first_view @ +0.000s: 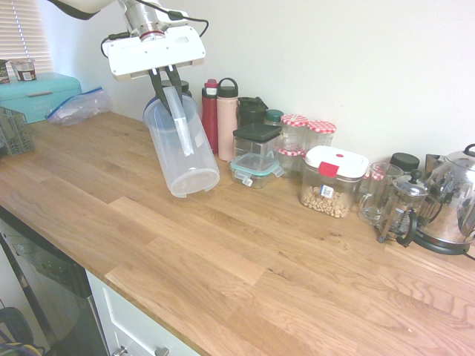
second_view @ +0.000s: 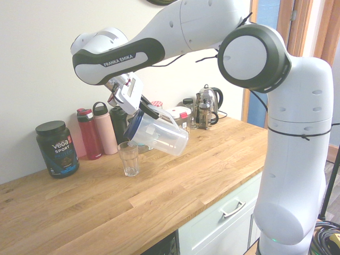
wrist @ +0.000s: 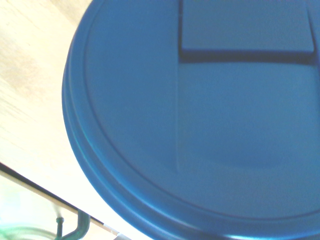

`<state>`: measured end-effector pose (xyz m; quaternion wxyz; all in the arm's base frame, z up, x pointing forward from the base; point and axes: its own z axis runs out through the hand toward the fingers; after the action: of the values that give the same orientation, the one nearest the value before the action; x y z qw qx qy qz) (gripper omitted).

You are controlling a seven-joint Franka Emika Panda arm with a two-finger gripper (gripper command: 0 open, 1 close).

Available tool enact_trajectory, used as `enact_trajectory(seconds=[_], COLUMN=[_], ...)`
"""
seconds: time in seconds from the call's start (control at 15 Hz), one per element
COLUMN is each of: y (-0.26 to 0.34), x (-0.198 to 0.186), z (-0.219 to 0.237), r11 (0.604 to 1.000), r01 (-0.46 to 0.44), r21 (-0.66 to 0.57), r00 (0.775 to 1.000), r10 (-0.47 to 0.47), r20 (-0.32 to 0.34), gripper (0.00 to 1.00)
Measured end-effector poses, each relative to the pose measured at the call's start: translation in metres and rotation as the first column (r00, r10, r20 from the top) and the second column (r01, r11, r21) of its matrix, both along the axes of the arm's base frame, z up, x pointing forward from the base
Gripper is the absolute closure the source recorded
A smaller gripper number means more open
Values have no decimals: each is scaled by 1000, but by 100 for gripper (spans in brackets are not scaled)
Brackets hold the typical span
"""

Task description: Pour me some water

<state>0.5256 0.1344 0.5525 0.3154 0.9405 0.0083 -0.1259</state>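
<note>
Fingers (first_view: 165,80) clamp the tilted pitcher's (first_view: 180,148) handle; tip gently, keeping its blue-lidded mouth above the glass (second_view: 128,158).

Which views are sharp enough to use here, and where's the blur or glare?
First exterior view: sharp, evenly lit, soft sheen on the kettle. Second exterior view: sharp on the pitcher and glass, bright light through the doorway at right. Wrist view: soft focus, filled by the pitcher's blue lid, countertop washed out.
</note>
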Motion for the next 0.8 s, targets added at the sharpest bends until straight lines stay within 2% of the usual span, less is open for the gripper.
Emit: enact_trajectory(seconds=[0.2, 0.8], y=[6, 2], x=[10, 29], z=[-13, -26], r11=[1000, 999], r01=[-7, -11], r21=[-19, -41], r00=[1000, 999], r10=[7, 9], r20=[-26, -42], gripper=[100, 100])
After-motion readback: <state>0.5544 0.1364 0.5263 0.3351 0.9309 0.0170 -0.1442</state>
